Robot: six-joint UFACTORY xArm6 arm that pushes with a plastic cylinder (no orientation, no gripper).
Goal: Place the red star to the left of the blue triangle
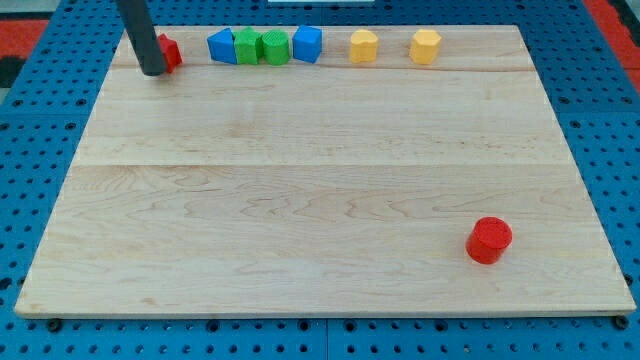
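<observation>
A red star point(170, 52) sits near the view's top left of the wooden board point(320, 180), partly hidden behind my rod. My tip point(154, 72) rests on the board right at the star's left side, touching or nearly touching it. A blue triangle point(221, 46) lies to the star's right, with a small gap between them. The star stands left of the blue triangle.
Right of the blue triangle, along the view's top, stand two green blocks point(260, 46), a blue cube point(307, 44) and two yellow blocks point(364, 46) point(425, 46). A red cylinder point(489, 240) sits at the view's bottom right.
</observation>
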